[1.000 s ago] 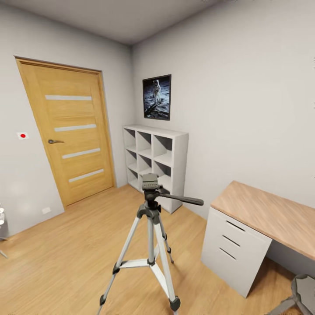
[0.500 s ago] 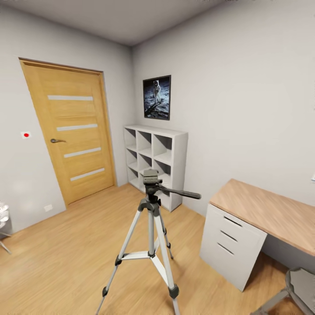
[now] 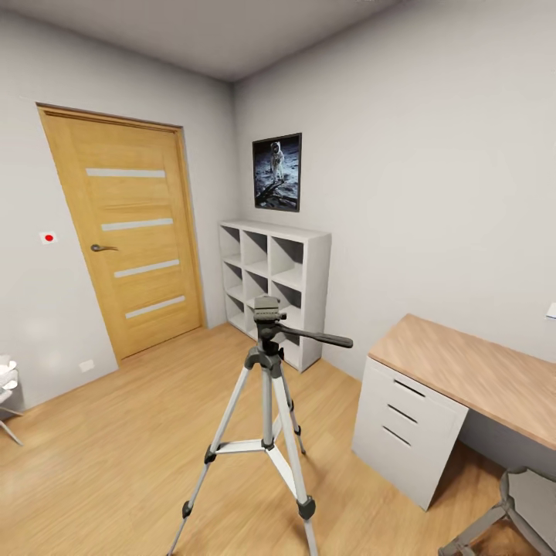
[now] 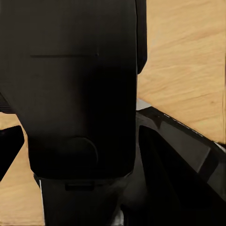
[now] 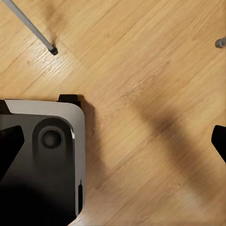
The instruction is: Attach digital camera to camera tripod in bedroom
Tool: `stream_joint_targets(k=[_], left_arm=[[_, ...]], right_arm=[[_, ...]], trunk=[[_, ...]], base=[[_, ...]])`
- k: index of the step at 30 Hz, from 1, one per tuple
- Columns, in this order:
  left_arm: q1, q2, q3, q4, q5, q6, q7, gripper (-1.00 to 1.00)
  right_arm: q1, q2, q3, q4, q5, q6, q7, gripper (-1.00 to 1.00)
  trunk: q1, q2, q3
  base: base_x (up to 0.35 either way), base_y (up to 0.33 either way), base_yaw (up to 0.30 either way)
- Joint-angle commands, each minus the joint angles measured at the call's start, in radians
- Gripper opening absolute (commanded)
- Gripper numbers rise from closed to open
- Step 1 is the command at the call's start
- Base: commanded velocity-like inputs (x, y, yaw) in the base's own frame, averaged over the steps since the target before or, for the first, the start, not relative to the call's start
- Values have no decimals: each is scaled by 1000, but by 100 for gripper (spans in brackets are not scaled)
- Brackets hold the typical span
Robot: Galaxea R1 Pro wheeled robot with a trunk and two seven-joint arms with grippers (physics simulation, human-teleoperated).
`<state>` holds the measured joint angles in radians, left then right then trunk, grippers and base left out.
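The camera tripod (image 3: 266,386) stands on the bedroom's wood floor in the middle of the head view. It has silver legs, a black head (image 3: 266,313) with a bare top plate, and a pan handle (image 3: 320,337) pointing right. The digital camera is in my left gripper. My right gripper (image 5: 113,141) hangs open over bare floor beside my grey base (image 5: 42,155), with a tripod foot (image 5: 53,49) some way beyond it. My left gripper (image 4: 113,150) is closed on the camera, one fingertip (image 4: 8,153) showing on each side, and the large black body (image 4: 80,94) blocks most of that view.
An oak door (image 3: 131,232) stands at the back left, with a white cube shelf (image 3: 274,289) and an astronaut poster (image 3: 276,171) in the corner. At the right are a wood-topped desk (image 3: 463,371) with white drawers and a grey chair (image 3: 525,502). A white object (image 3: 6,386) sits at the left edge.
The whole head view has shifted. The tripod now looks a little smaller and farther off, and more of the chair and floor show. The tripod itself has not moved.
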<state>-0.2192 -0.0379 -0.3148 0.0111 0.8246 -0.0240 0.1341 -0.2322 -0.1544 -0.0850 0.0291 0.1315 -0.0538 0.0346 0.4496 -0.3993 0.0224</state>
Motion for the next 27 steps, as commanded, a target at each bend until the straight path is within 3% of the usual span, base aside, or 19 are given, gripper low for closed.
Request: stream_joint_targets(k=[1,7,27], left_arm=[[5,-6,-9,4,10,-8,-3,-100],[40,-36,-10,-5,5,-44,-37,-100],[146,-19,-6,-57,1,-160,-151,-100]], right_arm=[[-1,-1,-9,3,10,-6,2,100],[-1,-1,-9,3,10,-5,2,100],[-1,-7,-8,3,11,-10,2,100]], trunk=[[0,-1,0],[0,-1,0],[0,-1,0]], base=[[0,0,0],[0,0,0],[0,0,0]])
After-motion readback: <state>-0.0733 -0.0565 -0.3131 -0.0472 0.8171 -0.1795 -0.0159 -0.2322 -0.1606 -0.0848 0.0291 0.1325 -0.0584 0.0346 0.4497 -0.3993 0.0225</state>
